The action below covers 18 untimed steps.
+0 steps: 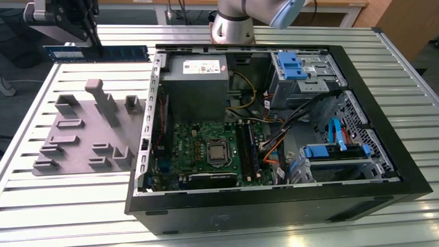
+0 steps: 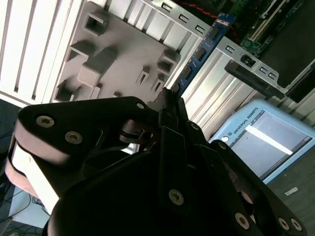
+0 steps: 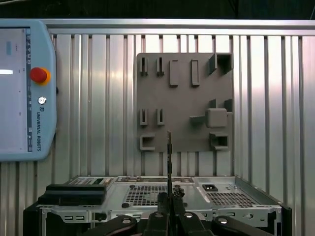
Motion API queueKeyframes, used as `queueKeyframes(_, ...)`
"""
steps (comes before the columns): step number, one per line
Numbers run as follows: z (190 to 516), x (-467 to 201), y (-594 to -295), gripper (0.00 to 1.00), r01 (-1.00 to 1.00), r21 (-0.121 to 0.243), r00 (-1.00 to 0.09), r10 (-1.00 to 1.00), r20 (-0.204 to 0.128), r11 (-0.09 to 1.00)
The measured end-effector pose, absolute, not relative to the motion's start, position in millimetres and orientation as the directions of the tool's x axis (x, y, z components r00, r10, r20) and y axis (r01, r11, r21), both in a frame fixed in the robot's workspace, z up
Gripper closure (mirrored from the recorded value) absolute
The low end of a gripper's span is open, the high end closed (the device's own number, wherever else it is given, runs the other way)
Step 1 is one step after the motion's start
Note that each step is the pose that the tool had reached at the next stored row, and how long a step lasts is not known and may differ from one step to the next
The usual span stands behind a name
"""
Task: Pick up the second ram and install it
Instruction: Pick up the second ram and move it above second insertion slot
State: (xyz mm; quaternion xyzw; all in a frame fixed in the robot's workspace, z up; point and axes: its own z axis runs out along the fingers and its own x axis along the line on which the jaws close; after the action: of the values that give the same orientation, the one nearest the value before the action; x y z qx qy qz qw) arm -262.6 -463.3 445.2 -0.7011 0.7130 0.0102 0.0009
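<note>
— Silver ribbed metal is the biggest thing here: the desk (image 1: 75, 216), running under everything else.

— And what stands on it?

— A black computer case (image 1: 274, 208), lying on its side with the panel off. Inside, a grey power supply (image 1: 195, 82) sits toward the far end. A green motherboard (image 1: 195, 149) sits toward the near end, and light-blue drive clips (image 1: 291, 64) are on the exterior view's right.

— What lies next to the case?

— A grey holder plate (image 1: 75, 139) with raised blocks and slots. It lies flat on the desk, just beside the case wall on the exterior view's left. The first wrist view also shows a pale-blue teach pendant (image 3: 19, 98) with a red button, apart from the plate.

— Where is the tool?

— The black tool (image 1: 92, 43) hangs at the far corner on the exterior view's left, beyond the plate. It is closed narrow onto the second ram (image 1: 103, 53).

— How does the stick sit?

— It is dark blue with its white label showing and its long side level. It is gripped around mid-length and held up above the desk. One end points toward the case's far corner. In the first wrist view it shows edge-on, a thin line rising from between the fingers.
</note>
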Motion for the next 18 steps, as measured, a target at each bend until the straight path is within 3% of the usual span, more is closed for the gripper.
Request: queueKeyframes(18,441,-192,-463,0.86,-1.0,0.013,-0.017,-1.0,-0.016,0.017)
